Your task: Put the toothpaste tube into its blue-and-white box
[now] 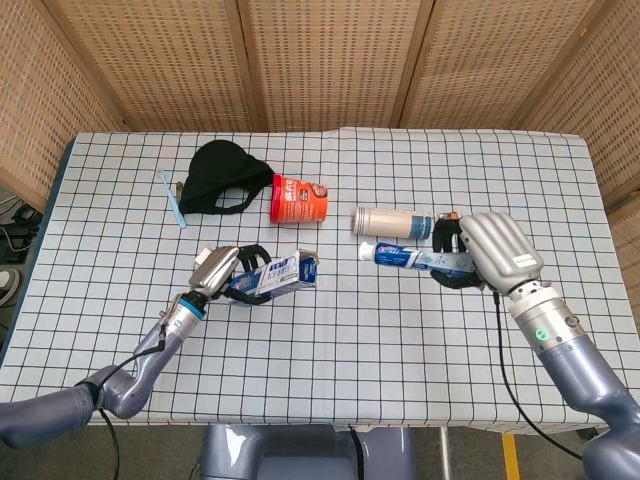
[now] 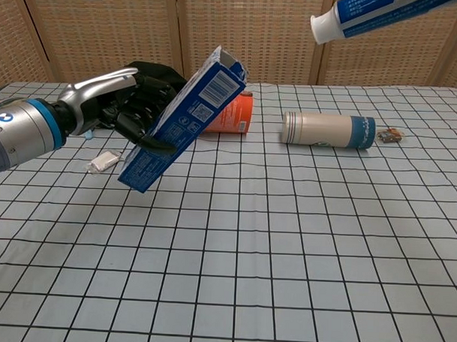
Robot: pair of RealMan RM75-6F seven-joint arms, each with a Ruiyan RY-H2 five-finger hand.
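Toothpaste tube (image 1: pixel 408 256): held off the table in your right hand (image 1: pixel 490 252), lying roughly level, white cap end pointing toward the box. In the chest view only its cap end shows, at the top edge.
Right hand: fingers wrapped around the tail end of the tube, so the cap end is free to lead into the box.
Blue-and-white box (image 2: pixel 185 130): lifted clear of the table in your left hand (image 2: pixel 126 105), tilted with its open end up and toward the tube. The flap looks open, though you cannot see inside.
Left hand: fingers curled around the lower half of the box, leaving the mouth unobstructed.
Gap: cap and box mouth are near but apart; nothing has entered yet.
Next move, as a judgement: line the tube's axis up with the tilted box before pushing, or the cap may catch the flap.
Orange-red tub (image 1: pixel 299 198): on its side behind the box.
Black cloth (image 1: pixel 224 176): beside the tub, with a light-blue toothbrush (image 1: pixel 171 196) at its outer edge.
Cylindrical bottle (image 1: pixel 391 221): lying just behind the tube.
Checked tablecloth (image 1: pixel 330 340): under everything.
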